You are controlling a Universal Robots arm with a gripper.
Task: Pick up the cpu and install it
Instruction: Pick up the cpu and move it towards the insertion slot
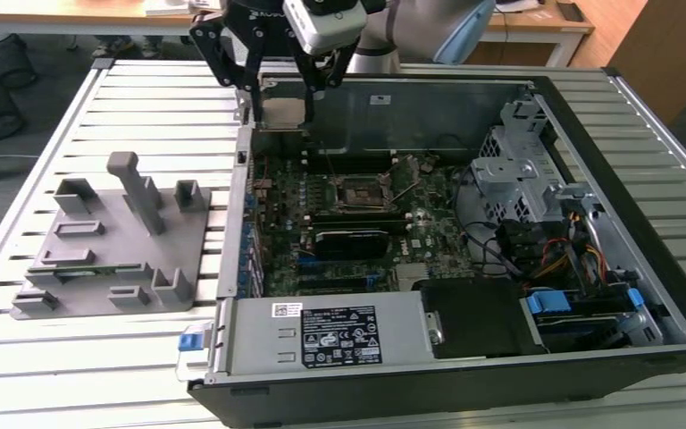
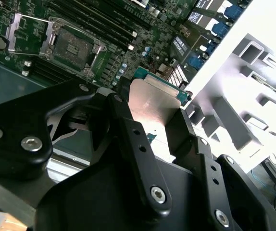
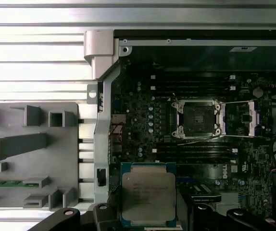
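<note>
CPU (image 3: 148,195): silver-topped chip on a green substrate, gripped at two opposite edges by the black fingers (image 2: 128,127) of the gripper (image 1: 279,123), closed on it above the open computer case (image 1: 463,112), upper centre-left in the exterior view. The first wrist view shows its full metal face with the uncovered CPU socket (image 3: 198,119) beyond; the second wrist view shows the finger contact. The grey fixture plate (image 1: 117,237) sits on the slatted table (image 1: 140,89), on the exterior view's left.

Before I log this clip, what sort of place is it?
Likely a PC-assembly lab bench: an open case on a slatted table, a grey fixture beside it, the gripper holding the cpu.
</note>
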